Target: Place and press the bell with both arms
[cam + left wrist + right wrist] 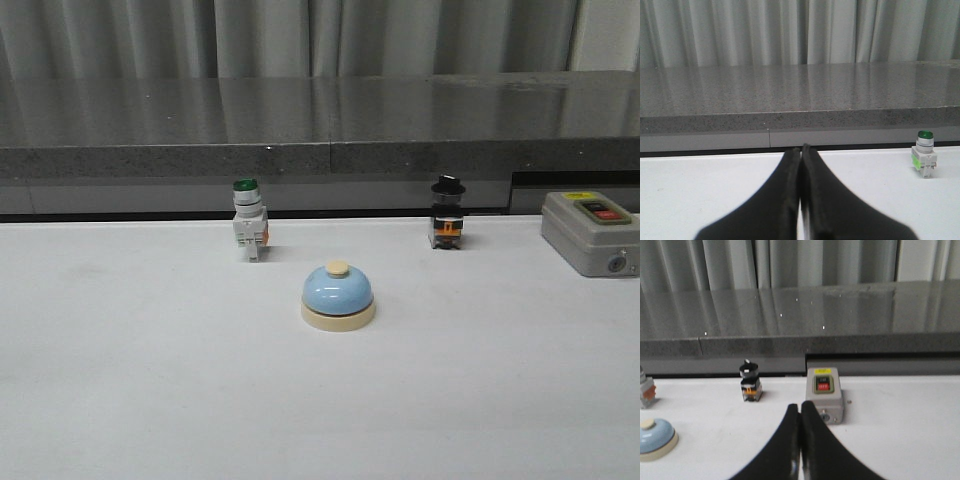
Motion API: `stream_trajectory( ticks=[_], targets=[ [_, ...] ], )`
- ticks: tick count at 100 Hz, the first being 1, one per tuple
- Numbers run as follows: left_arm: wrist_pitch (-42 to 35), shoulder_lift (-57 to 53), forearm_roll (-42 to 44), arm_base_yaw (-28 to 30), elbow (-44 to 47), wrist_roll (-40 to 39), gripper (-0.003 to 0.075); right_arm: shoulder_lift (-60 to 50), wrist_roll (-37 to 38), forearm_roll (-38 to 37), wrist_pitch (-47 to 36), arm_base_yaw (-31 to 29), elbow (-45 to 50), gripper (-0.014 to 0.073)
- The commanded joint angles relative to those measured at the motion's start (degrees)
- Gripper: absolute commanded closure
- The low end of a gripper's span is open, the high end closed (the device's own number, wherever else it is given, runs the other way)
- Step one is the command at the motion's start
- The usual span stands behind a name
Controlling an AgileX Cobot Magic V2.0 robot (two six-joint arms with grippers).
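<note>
The light-blue dome bell [338,295] with a cream base and cream knob stands upright on the white table near the middle. It also shows at the edge of the right wrist view [654,437]. Neither arm shows in the front view. My left gripper [800,149] is shut and empty above bare table; the bell is out of its view. My right gripper [800,406] is shut and empty, away from the bell, with the grey box just beyond its tips.
A green-capped white push-button switch [248,230] stands behind the bell to the left, also in the left wrist view [924,160]. A black-knobbed switch [447,222] stands behind to the right. A grey box with red and black buttons [592,231] sits far right. A grey ledge [320,130] runs behind.
</note>
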Motion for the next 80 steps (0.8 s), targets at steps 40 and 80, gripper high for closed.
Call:
stream_trajectory(
  ticks=[40, 80],
  targets=[
    [-4.5, -1.6, 0.1, 0.0, 2.4, -0.5, 0.0741, 7.7, 0.2, -0.5, 20.2, -0.5, -25.6, 0.0654],
    [-4.5, -1.6, 0.1, 0.0, 2.4, -0.5, 0.0741, 33.2, 0.2, -0.5, 48.9, -0.5, -49.1, 0.0654]
  ],
)
